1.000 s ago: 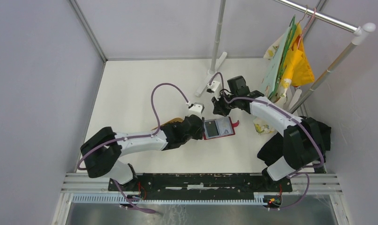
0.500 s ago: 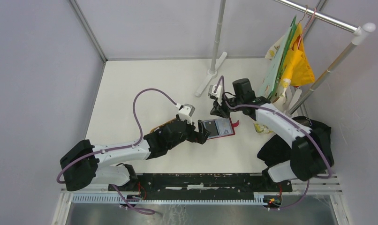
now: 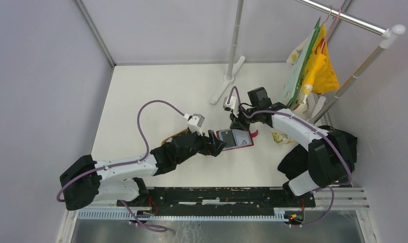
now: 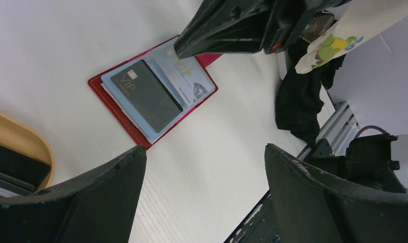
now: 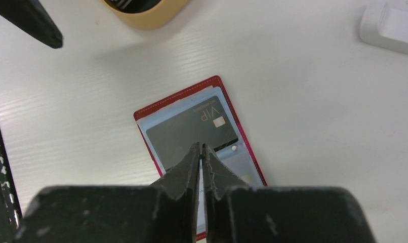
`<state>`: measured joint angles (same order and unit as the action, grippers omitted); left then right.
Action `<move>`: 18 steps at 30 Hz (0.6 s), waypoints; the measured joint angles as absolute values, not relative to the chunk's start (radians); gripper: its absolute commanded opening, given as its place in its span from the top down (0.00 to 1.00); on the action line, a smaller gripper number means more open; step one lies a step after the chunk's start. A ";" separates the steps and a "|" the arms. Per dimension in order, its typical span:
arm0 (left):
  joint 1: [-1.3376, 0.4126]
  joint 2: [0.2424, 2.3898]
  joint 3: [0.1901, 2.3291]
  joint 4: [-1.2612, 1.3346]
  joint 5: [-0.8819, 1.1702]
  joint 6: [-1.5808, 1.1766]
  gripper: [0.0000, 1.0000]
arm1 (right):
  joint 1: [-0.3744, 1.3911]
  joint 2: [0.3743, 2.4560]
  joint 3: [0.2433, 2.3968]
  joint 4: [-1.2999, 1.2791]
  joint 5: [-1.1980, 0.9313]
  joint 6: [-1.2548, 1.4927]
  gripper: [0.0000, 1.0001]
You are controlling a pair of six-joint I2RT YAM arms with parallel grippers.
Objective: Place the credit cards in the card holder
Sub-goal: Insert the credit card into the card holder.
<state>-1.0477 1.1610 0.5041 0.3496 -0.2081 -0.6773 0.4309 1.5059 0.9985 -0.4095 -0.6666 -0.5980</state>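
**While the holder lay open, right gripper was on top of it and left gripper stood clear**

Since the card holder (image 3: pixel 236 138) lay opened flat on the worktop (image 3: pixel 141 96) between the two arms, both pocket panels faced up. A black card (image 5: pixel 192 130) sat in one pocket, its long axis along the panel. A pale card (image 4: pixel 187 76) sat in the neighbouring pocket.

Right gripper (image 5: pixel 199 147) was pinched closed with nothing in it, tips over the holder's far edge, by the pale card. Couldn't tell whether they touched it.

Left gripper (image 4: pixel 204 152) was spread wide and empty, just short of the holder's near edge, with the holder dead ahead of it.

The right arm was nearer the holder. The left was nearer the wooden tray (image 4: pixel 19 147), which sat beside its wrist.

My read: the next card comes out of that tray, so the left arm takes it.

Hidden or unclear:
- Tray was cut off at the frame edge in both wrist views. Dark flat items were inside, count unreadable.
- Left arm covered most of the tray in the top view.
- Right gripper covered the holder's far end in the left wrist view.
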 measured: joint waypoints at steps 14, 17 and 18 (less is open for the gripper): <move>-1.048 1.164 0.532 0.278 -0.234 -0.763 0.21 | 0.431 1.628 1.075 -0.544 -0.618 -0.658 0.96; -1.048 1.164 0.515 0.289 -0.234 -0.774 0.21 | 0.431 1.628 1.083 -0.558 -0.620 -0.669 0.96; -1.048 1.164 0.513 0.297 -0.234 -0.774 0.21 | 0.431 1.628 1.083 -0.559 -0.620 -0.672 0.96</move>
<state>-1.0477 1.1641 0.5129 0.2970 -0.2337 -0.7738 0.4309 1.6283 1.0832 -0.5587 -0.6205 -0.6720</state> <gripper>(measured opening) 0.791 0.043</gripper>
